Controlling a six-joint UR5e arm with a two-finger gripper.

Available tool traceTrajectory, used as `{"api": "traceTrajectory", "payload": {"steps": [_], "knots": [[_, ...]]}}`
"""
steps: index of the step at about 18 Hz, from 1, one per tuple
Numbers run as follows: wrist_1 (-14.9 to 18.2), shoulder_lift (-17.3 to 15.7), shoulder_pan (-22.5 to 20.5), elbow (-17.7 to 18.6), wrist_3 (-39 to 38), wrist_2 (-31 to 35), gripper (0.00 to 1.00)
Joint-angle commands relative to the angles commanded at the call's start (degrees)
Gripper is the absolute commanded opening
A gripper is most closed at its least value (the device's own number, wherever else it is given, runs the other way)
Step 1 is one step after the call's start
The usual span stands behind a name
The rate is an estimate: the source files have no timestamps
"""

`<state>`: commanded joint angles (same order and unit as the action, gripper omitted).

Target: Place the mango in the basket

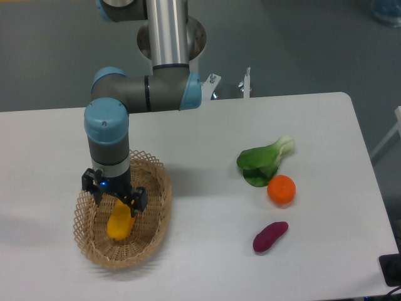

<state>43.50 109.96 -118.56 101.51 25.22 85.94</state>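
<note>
The mango is a yellow-orange oval fruit inside the basket, a tan oval wicker basket at the table's front left. My gripper hangs straight down over the basket's middle. Its black fingers straddle the mango's upper end and are fully open. The mango's lower end is down at the basket's floor. Its top is hidden under the gripper.
A green leafy bok choy, a round orange and a small purple sweet potato lie at the right of the white table. The arm's base column stands at the back edge.
</note>
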Motion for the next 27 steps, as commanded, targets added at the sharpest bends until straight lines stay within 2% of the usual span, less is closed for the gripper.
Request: {"api": "traceTrajectory", "payload": {"steps": [4, 6, 11, 13, 18, 22, 27], "knots": [[0.61, -2.99, -2.55, -0.61, 4.12, 1.42, 1.00], [2.45, -3.96, -4.12, -1.31, 6.49, 1.51, 1.00], [16.50, -5.98, -8.61, -7.46, 13.88, 1.51, 1.00], [19.59, -6.07, -10.97, -9.40, 16.60, 1.42, 1.00], [21.00, -7.91, -16.25, -10.46, 26.53, 0.81, 1.00], [22.58, -8.62, -19.24, -10.46, 29.70, 0.46, 1.00], [22.85, -9.23, -20.13, -10.46, 30.32, -0.33, 1.00]]}}
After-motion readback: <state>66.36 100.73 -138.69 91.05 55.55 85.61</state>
